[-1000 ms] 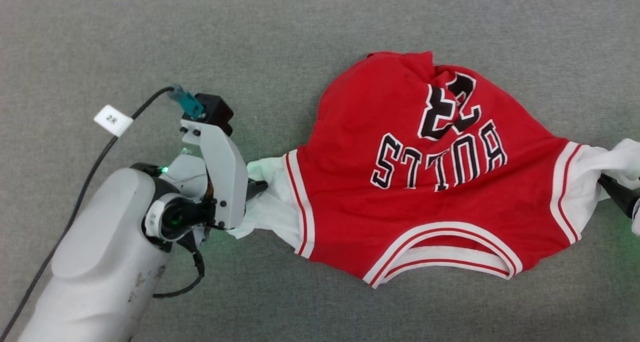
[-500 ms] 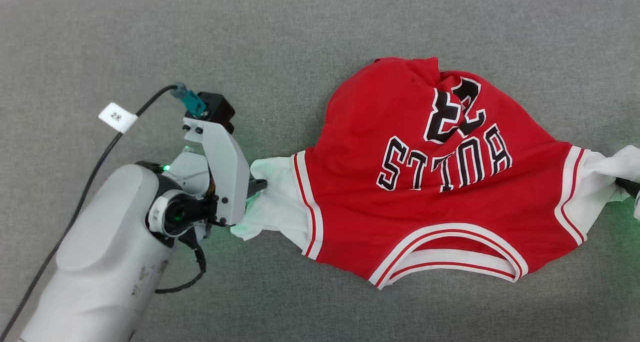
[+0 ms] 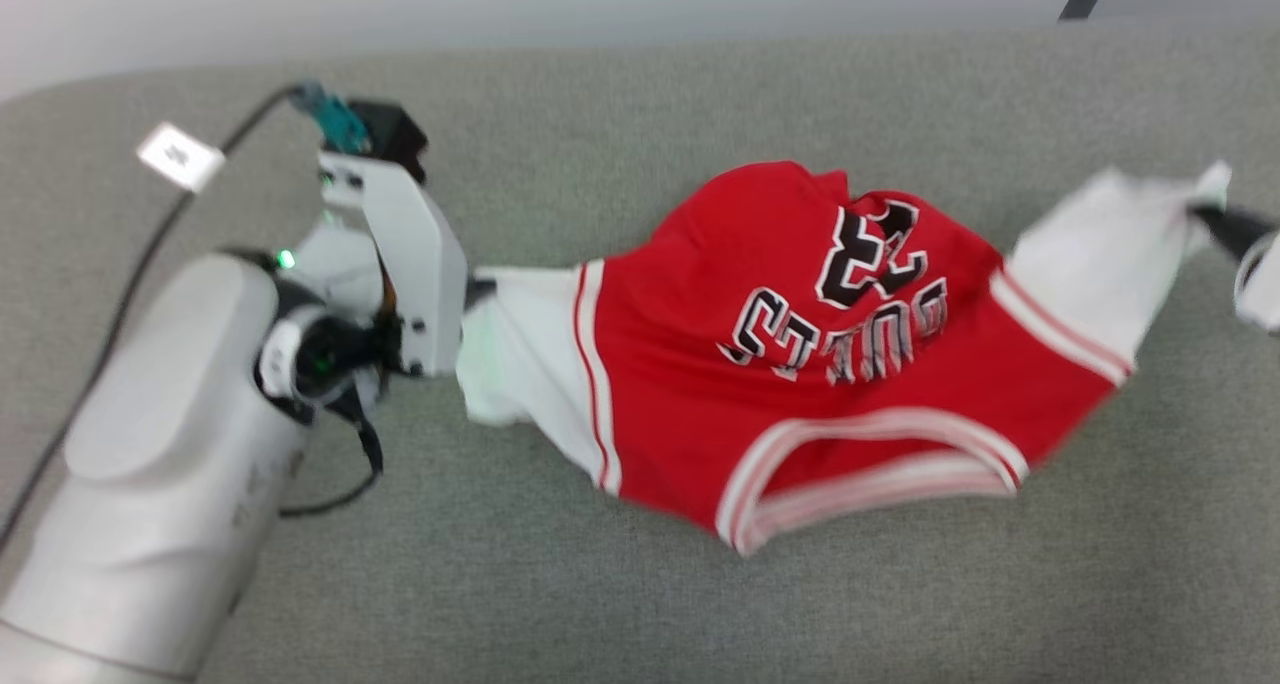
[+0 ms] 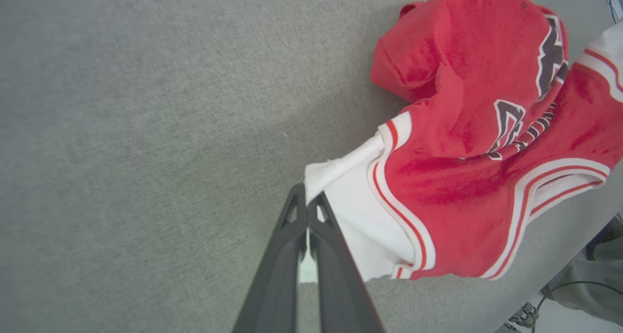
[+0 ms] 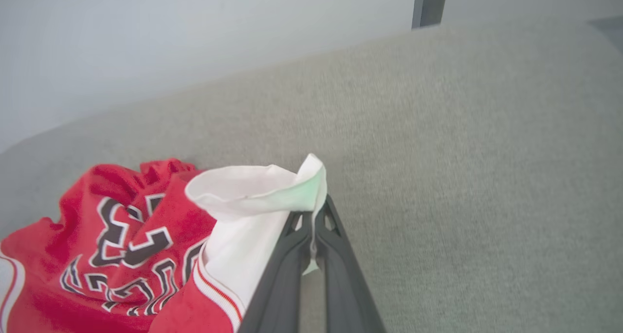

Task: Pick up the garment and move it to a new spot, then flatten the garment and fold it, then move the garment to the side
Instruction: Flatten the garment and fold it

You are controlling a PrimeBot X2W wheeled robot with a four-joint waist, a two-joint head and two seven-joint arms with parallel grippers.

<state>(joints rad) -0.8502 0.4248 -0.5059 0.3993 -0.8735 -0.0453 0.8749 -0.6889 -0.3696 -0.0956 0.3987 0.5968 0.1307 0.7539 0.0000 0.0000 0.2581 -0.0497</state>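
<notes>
**Helper:** Where is the shirt?

**Me:** It lies on the big grey fuzzy worktop (image 3: 640, 584), near the middle. It is the red basketball jersey with white sleeves and black letters (image 3: 700, 384). Its middle sags down, all bunched up.

**Helper:** Why is it stretched out?

**Me:** I hold it at both ends. I think that lets me lift it and carry it to a new spot.

**Helper:** And the claws?

**Me:** My left claw (image 4: 306, 201) is pinched tight on the left white sleeve (image 3: 520, 354). My right claw (image 5: 311, 216) is pinched tight on the right white sleeve (image 3: 1100, 254), which looks lifted.

Your left forearm (image 3: 170, 444): pale grey shell; black cable (image 3: 105, 344), white tag (image 3: 180, 156), teal plug (image 3: 325, 114); left hand (image 4: 306, 199) fingers (image 4: 284, 255) dark, slotted.
</notes>
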